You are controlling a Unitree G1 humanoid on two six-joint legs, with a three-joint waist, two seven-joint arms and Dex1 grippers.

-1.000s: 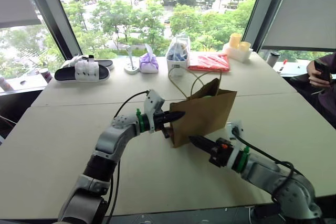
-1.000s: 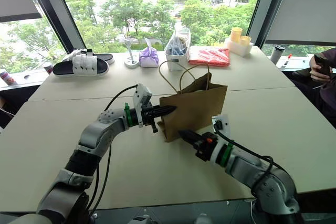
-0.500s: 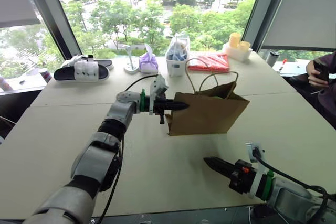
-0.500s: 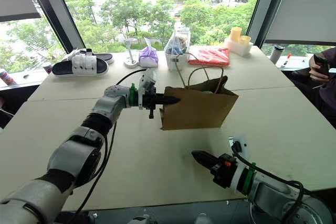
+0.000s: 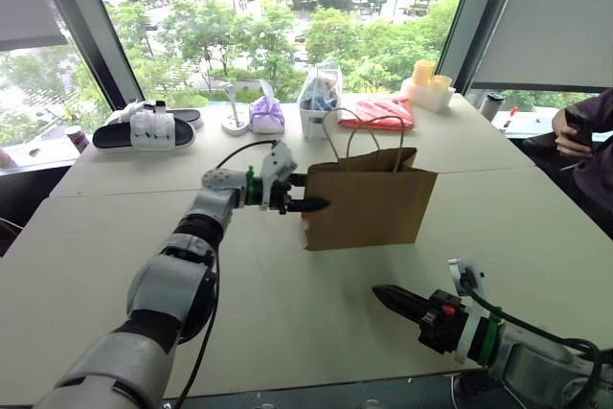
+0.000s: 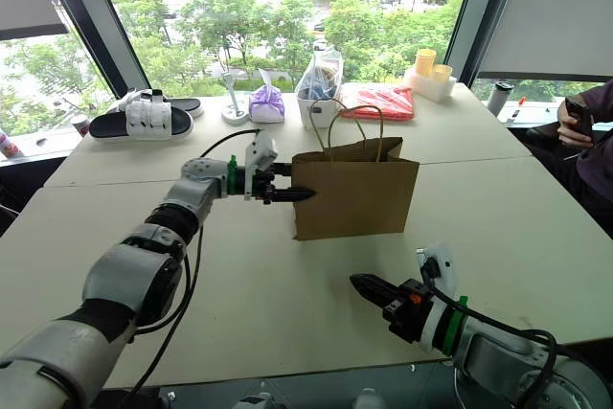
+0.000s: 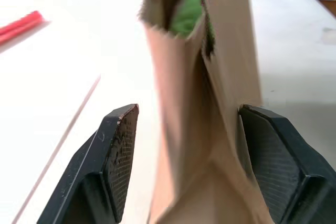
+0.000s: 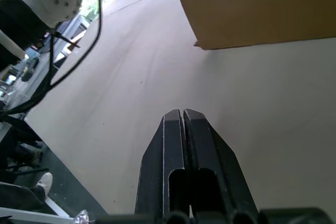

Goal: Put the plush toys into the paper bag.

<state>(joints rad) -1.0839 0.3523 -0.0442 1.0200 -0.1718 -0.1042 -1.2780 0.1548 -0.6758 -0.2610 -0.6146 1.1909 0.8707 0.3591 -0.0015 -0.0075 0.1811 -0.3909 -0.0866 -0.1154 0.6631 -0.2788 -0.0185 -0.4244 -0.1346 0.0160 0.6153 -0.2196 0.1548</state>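
The brown paper bag (image 5: 369,200) stands upright on the table with its cord handles up. My left gripper (image 5: 312,193) is at the bag's left narrow side, open. In the left wrist view its fingers (image 7: 118,150) straddle that side of the paper bag (image 7: 210,129). Inside the bag's mouth a green plush toy (image 7: 186,14) shows. My right gripper (image 5: 378,292) is shut and empty, low over the table in front of the bag and apart from it. The right wrist view shows its closed fingertips (image 8: 176,121) and the bag's lower corner (image 8: 252,9).
Along the far table edge lie black-and-white sandals (image 5: 148,126), a purple tied pouch (image 5: 266,114), a clear bag of items (image 5: 319,102), a red packet (image 5: 376,114) and yellow cups (image 5: 428,83). A person (image 5: 584,131) sits at the right.
The left gripper, shut on the bag's edge before, has opened, and the bag, tilted before, now stands upright. The right gripper drew back from the bag toward the table's front.
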